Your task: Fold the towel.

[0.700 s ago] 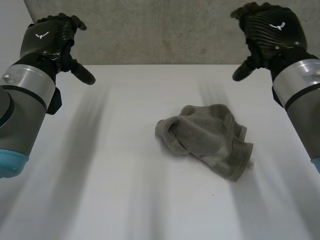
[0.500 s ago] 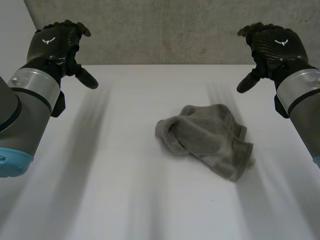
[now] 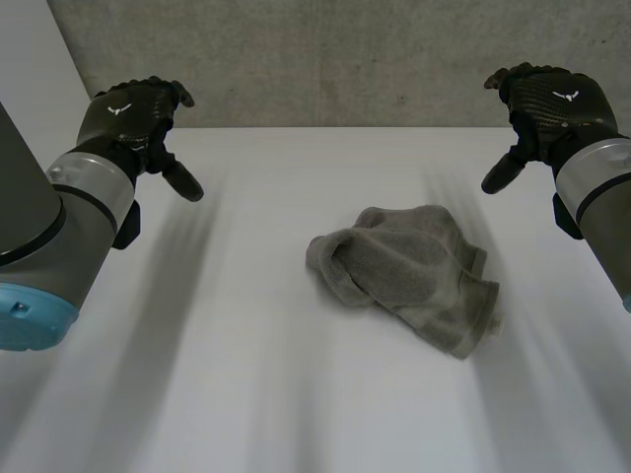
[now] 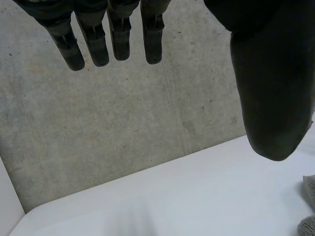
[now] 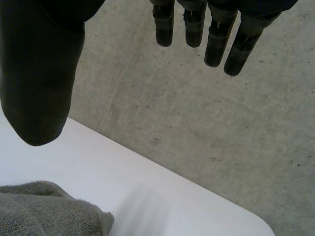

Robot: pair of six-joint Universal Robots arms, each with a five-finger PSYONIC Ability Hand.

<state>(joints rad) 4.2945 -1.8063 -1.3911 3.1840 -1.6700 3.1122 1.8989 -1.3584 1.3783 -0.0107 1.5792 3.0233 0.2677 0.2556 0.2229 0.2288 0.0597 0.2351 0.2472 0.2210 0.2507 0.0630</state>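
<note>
A crumpled grey-green towel (image 3: 409,271) lies in a heap on the white table (image 3: 246,374), slightly right of centre. My left hand (image 3: 133,118) hovers above the table's far left, well clear of the towel, fingers (image 4: 115,39) straight and thumb (image 4: 270,88) spread, holding nothing. My right hand (image 3: 547,103) hangs above the far right, also apart from the towel, its fingers (image 5: 211,34) straight and thumb (image 5: 39,83) out. A corner of the towel (image 5: 44,209) shows beneath the right thumb, and a scrap of towel (image 4: 307,206) near the left thumb.
A grey concrete wall (image 3: 325,59) rises behind the table's far edge. Bare white tabletop surrounds the towel on every side.
Both hands have come down toward the table, still open. The towel has not moved.
</note>
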